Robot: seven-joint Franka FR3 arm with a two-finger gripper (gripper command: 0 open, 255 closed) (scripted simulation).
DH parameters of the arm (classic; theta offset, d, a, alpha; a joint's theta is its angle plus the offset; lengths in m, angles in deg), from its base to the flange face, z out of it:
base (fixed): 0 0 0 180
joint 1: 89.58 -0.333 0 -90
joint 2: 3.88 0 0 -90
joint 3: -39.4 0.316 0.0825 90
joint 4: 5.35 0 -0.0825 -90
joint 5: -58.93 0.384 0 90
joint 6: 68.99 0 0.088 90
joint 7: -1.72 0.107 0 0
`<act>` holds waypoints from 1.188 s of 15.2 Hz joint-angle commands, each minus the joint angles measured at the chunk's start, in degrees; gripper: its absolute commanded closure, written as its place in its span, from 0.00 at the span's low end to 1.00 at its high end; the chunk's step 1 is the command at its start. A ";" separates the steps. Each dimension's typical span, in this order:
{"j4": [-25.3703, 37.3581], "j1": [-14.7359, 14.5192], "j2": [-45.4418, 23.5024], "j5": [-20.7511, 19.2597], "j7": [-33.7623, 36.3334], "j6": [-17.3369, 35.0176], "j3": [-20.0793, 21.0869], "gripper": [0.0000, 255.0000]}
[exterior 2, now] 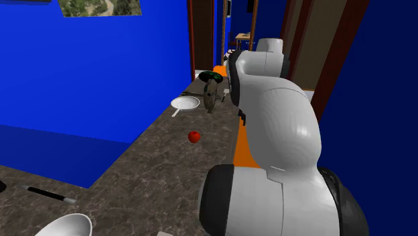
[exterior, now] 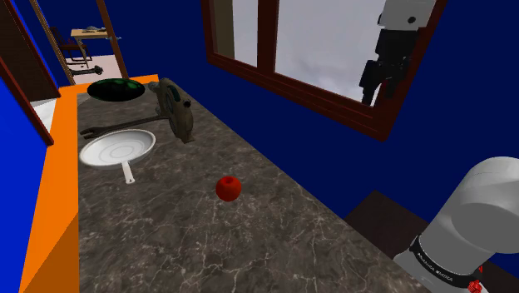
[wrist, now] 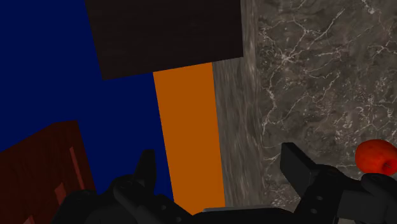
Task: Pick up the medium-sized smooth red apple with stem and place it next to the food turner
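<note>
Tabletop (exterior: 208, 241) of dark veined stone, running long toward the shoulder view's upper left. Hand (exterior: 376, 83) up high beyond its edge, before the window (exterior: 333, 42), fingers (wrist: 147, 168) standing wide apart, clasping nothing. Red apple (exterior: 229, 187) alone mid-tabletop, well apart from the hand, lower and toward that view's left; likely needs swinging over, then descending.

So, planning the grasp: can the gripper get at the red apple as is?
Probably yes: the apple sits alone on the countertop, and the open gripper hangs high over its edge, nothing between.
</note>
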 commanded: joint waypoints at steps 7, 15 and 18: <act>-3.38 -2.38 -5.01 4.80 5.09 8.48 4.75 0.00; -3.96 -5.37 -15.43 10.02 11.10 20.21 11.16 0.00; -2.98 -6.32 -20.27 11.36 13.26 24.47 13.50 0.00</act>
